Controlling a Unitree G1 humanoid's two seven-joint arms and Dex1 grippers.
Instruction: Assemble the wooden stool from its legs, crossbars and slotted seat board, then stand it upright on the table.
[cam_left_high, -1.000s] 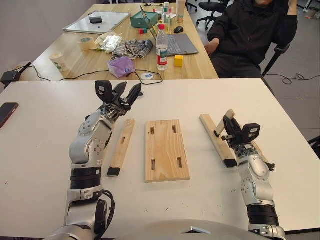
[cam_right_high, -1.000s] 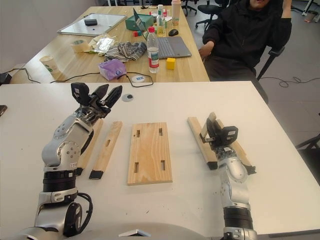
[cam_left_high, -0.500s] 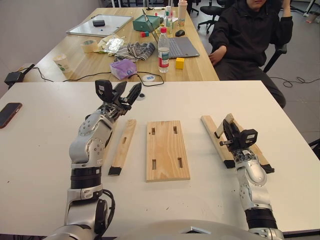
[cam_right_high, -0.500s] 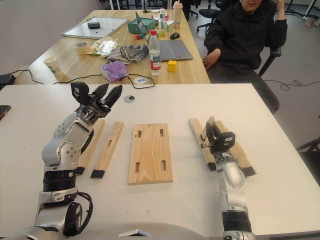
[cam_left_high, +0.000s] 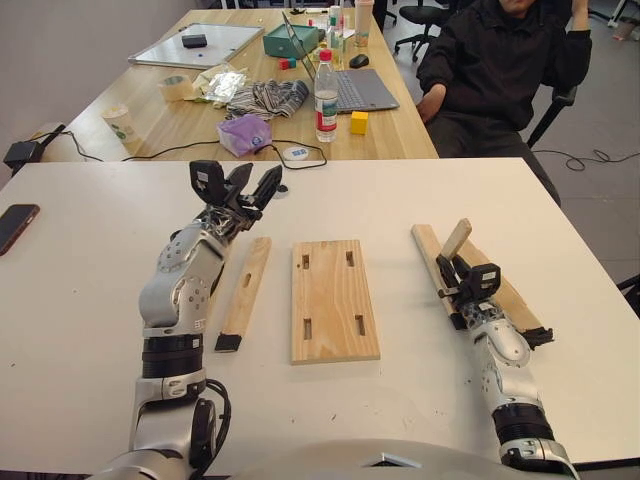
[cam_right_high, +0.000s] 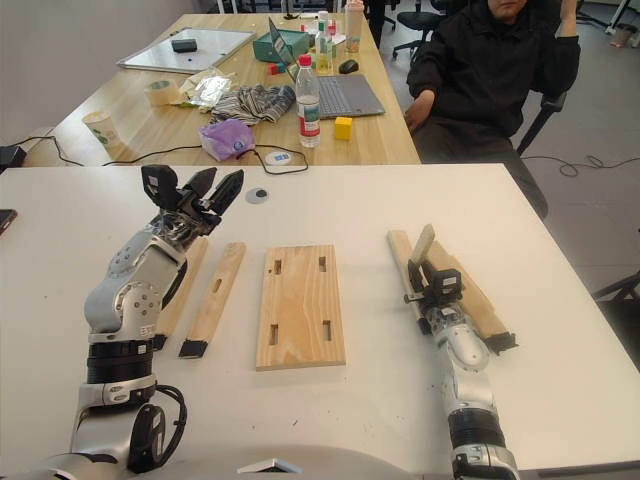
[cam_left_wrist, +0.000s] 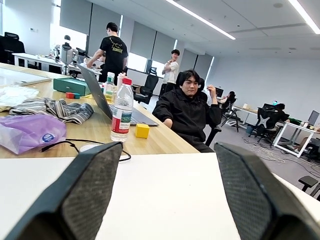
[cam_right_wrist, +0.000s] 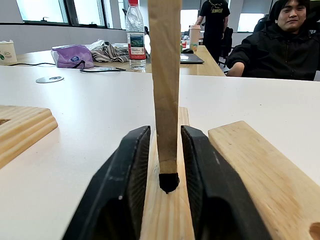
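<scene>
Counted one slotted seat board (cam_left_high: 334, 298) with four slots, flat at mid-table. Counted four legs: outer left leg (cam_right_high: 176, 295) and inner left leg (cam_left_high: 246, 288) beside the board, inner right leg (cam_left_high: 428, 252) and outer right leg (cam_left_high: 512, 295) opposite. Counted one crossbar (cam_left_high: 456, 238), near upright between the right gripper's loosened fingers, lower end on the inner right leg. Found the left gripper (cam_left_high: 243, 187) spread wide, empty, above the left legs' far ends. Found bare white table (cam_left_high: 400, 190) around the board and along the near edge. Noted a phone (cam_left_high: 14, 226) at the left edge, well clear.
</scene>
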